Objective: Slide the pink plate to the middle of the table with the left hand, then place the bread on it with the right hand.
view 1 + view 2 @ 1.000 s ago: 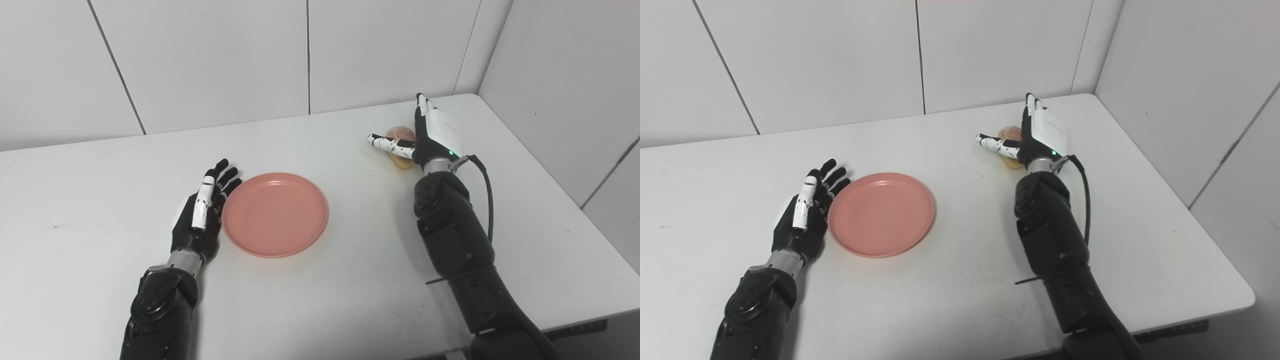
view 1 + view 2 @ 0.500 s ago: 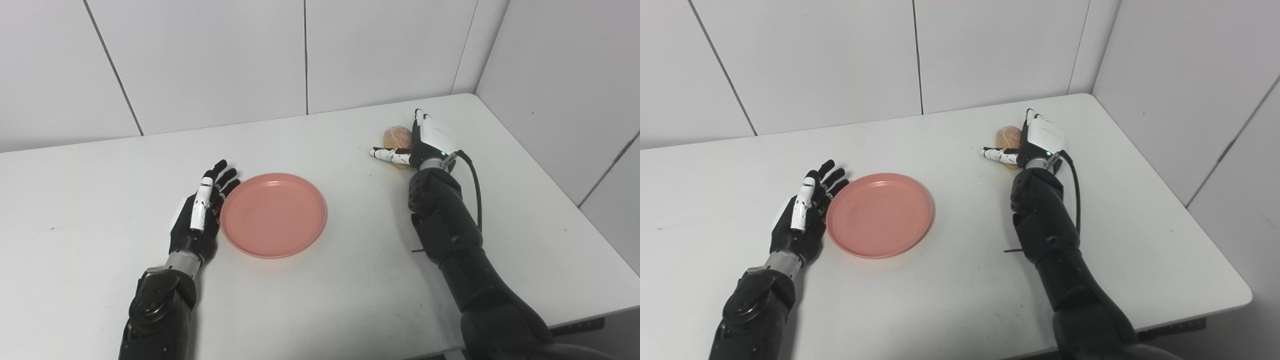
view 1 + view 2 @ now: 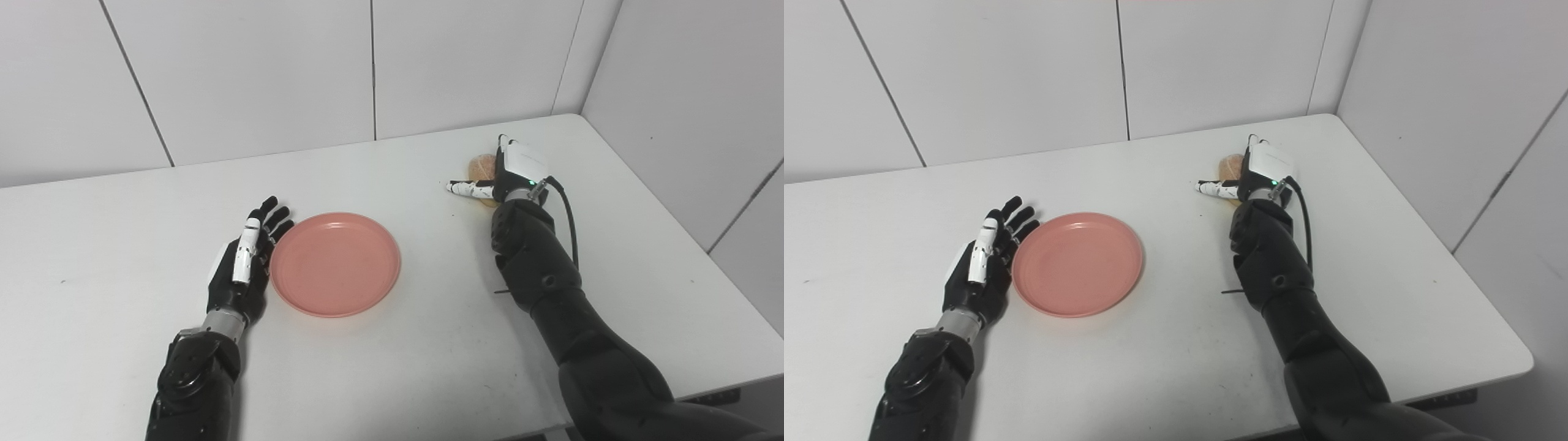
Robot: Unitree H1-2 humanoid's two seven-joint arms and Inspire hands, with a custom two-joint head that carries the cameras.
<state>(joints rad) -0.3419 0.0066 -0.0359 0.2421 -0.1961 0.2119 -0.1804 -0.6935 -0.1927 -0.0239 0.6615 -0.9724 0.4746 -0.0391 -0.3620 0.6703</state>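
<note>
The pink plate [image 3: 335, 263] lies flat near the middle of the white table [image 3: 398, 367]. My left hand [image 3: 242, 269] is open and rests on the table, palm against the plate's left rim. The bread [image 3: 481, 165], a small round brown bun, sits on the table at the back right. My right hand [image 3: 513, 170] is over it with the white back of the hand turned up. Its fingers point to the back past the bun and are mostly hidden. The thumb [image 3: 465, 188] sticks out to the left in front of the bun.
White wall panels stand behind the table and along its right side. The table's right edge [image 3: 704, 257] and front edge are near my right arm. A black cable [image 3: 569, 208] loops off the right wrist.
My right hand has tipped forward and lowered onto the bread, and its fingers have not closed over it. The left hand and the plate have not moved.
</note>
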